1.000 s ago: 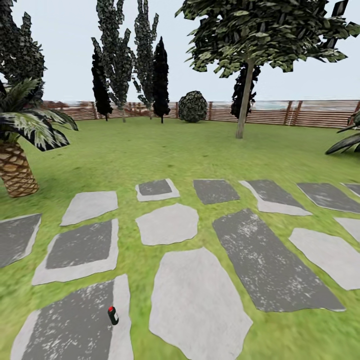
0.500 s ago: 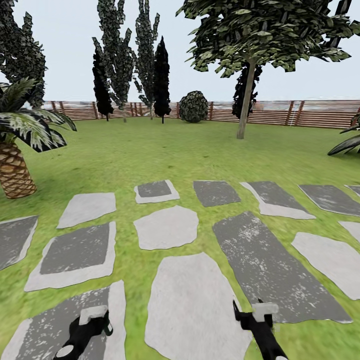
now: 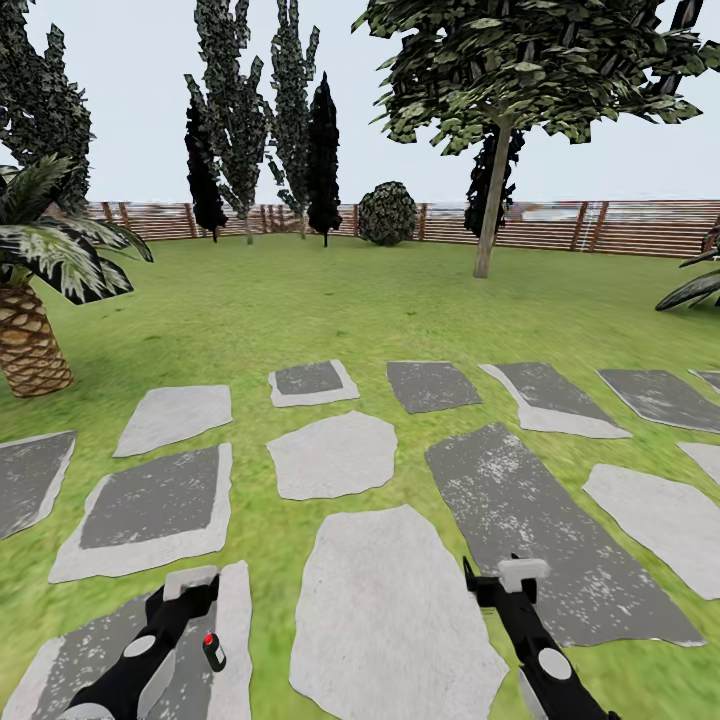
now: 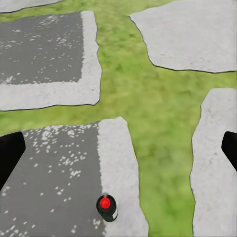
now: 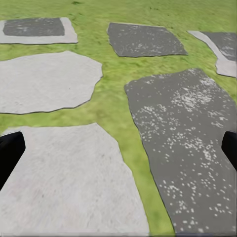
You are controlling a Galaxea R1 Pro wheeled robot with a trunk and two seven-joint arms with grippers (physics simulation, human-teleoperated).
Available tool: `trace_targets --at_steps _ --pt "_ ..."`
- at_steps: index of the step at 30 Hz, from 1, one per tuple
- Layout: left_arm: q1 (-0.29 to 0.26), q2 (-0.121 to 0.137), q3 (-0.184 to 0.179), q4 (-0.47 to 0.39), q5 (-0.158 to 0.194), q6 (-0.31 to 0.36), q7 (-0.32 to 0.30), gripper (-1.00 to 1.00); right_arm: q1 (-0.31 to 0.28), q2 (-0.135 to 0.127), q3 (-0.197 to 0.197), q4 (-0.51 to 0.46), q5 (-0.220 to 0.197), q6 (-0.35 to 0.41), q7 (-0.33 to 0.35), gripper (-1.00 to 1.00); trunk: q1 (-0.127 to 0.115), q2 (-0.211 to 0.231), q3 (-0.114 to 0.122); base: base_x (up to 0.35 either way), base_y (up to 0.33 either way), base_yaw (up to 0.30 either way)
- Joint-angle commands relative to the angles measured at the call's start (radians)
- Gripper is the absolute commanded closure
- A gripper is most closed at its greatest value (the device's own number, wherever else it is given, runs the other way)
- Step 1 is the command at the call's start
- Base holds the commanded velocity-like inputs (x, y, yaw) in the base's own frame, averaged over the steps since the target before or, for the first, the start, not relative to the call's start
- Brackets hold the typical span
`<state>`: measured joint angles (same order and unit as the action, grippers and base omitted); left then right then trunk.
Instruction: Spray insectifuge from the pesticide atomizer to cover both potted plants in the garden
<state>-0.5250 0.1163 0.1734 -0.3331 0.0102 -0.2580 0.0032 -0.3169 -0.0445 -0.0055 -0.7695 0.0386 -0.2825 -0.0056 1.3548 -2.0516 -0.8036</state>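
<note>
The left hand [image 3: 190, 590] is hovering wide open just beyond the atomizer [image 3: 213, 652], which is standing on a stone [image 3: 120, 650], likely lining up a grasp; the right hand [image 3: 500, 585] is waiting, wide open, over another slab.

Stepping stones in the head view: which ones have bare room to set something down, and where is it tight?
The big pale slab between the two arms is bare, as are the speckled dark slab ahead of the right gripper and the pale stone beyond. Tight spot: the near-left stone, with the pesticide atomizer beside the left gripper.
</note>
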Motion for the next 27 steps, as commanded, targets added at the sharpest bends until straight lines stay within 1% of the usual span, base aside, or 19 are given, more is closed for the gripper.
trace_targets --at_steps 1,2,6,11,19,27 --pt "0.0 -0.001 0.002 0.0 0.001 -0.006 -0.002 -1.0 -0.007 0.0 -0.001 -0.009 0.003 0.042 0.0 -1.0 0.0 0.0 -0.001 0.0 0.0 0.0" --pt "0.002 -0.005 0.001 0.0 -0.003 -0.009 0.0 -1.0 -0.01 0.0 -0.001 -0.019 0.003 0.061 0.001 -1.0 0.0 0.0 -0.001 0.0 0.0 0.0" --pt "0.004 -0.008 0.001 -0.004 -0.001 -0.011 0.001 -1.0 -0.014 0.0 0.001 -0.049 0.003 0.093 0.002 -1.0 0.0 0.0 -0.001 0.0 0.0 0.0" --pt "0.005 -0.008 0.004 -0.001 0.0 -0.009 0.002 -1.0 -0.014 0.0 0.0 -0.052 0.004 0.098 0.003 -1.0 0.0 0.0 -0.001 0.0 0.0 0.0" --pt "0.005 -0.01 0.004 0.001 0.001 -0.005 0.003 -1.0 -0.014 0.0 0.002 -0.05 0.003 0.097 0.003 -1.0 0.03 -0.056 -0.026 0.0 0.0 0.0" --pt "0.006 -0.015 0.001 0.002 0.001 -0.006 0.003 -1.0 -0.014 0.0 0.001 -0.047 0.003 0.097 0.001 -1.0 0.061 -0.112 -0.062 0.0 0.0 0.052"
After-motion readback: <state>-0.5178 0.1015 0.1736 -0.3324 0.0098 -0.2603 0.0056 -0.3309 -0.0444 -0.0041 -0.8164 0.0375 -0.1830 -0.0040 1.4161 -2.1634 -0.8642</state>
